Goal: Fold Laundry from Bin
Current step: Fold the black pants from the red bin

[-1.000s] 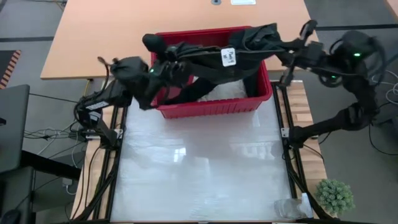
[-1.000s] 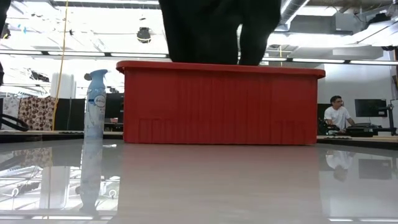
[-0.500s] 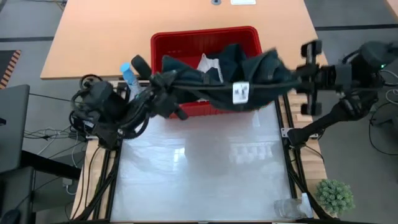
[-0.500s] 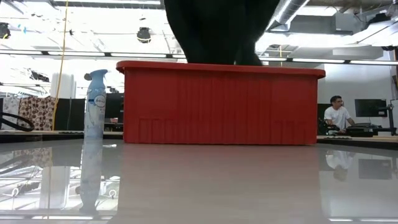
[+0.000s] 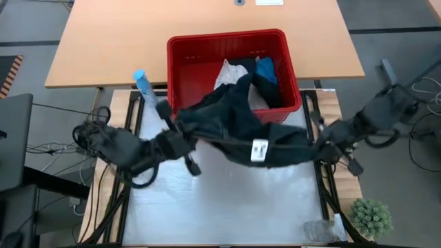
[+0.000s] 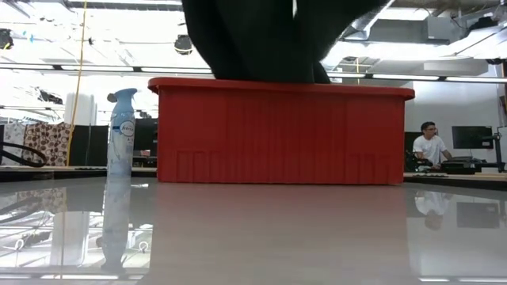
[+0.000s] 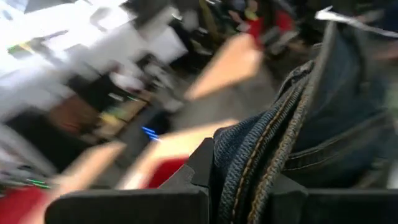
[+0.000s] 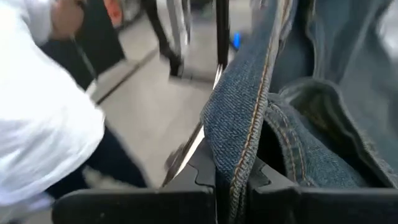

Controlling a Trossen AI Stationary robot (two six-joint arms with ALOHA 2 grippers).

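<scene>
From above, a large dark denim garment with a white label (image 5: 260,149) is hanging stretched between the two arms, its long axis running across the table from the left gripper (image 5: 178,138) to the right gripper (image 5: 324,146), with the middle sagging just in front of the red rectangular plastic bin (image 5: 180,52). One trailing part is draping back over the bin's near wall, so the cloth is not yet fully clear of it. Inside the bin a white crinkled cloth (image 5: 226,71) and a small bright blue cloth (image 5: 267,69) are lying toward the right side. A pale blue spray bottle (image 5: 141,82) is standing just beside the bin's left wall. Both arms are about equally near the garment, each holding one end, and the glossy white table (image 5: 220,207) is lying open in front of the hanging cloth, which looks like the place the spread would go. From table height, the dark garment is hanging above the bin's rim, its lower edge hidden behind the red wall; neither gripper is showing here. In the left wrist view, the jaws are pressed together on a stitched denim edge that is running up and away from them. In the right wrist view, the jaws are likewise pinching a folded denim seam, the cloth rising straight out of them.
</scene>
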